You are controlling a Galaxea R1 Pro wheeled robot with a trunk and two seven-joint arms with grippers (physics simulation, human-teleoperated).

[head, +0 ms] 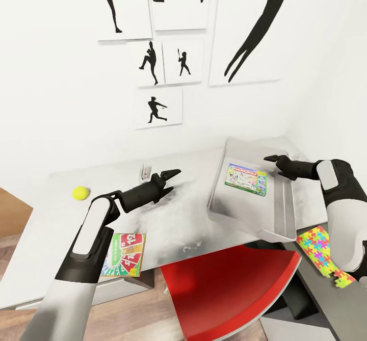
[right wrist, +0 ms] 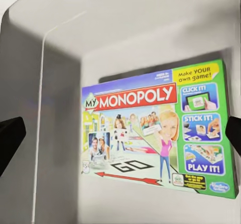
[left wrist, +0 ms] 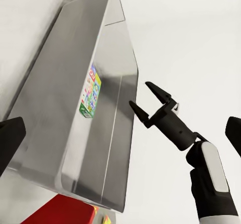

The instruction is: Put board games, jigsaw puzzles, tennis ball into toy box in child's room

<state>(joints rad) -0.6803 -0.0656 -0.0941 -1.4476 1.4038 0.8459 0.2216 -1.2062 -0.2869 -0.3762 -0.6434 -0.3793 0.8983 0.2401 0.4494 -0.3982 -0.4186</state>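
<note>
The light grey toy box (head: 283,213) stands on the table (head: 56,229) at the right, with a white-green board game (head: 246,179) lying flat inside it. My right gripper (head: 272,158) hovers open over the box's far right side, above that game (right wrist: 155,133). Left of the box, my left gripper (head: 171,175) hangs open over the tabletop, holding nothing. The tennis ball (head: 80,193) rests at the table's far left. A yellow-green and red board game (head: 127,254) lies near the front edge, partly hidden by my left arm. A jigsaw puzzle (head: 317,250) lies right of the box.
A red chair (head: 229,290) stands under the table's front edge, below the toy box. The white wall with black sports pictures (head: 158,107) runs right behind the table. Wood floor (head: 10,249) shows at the left.
</note>
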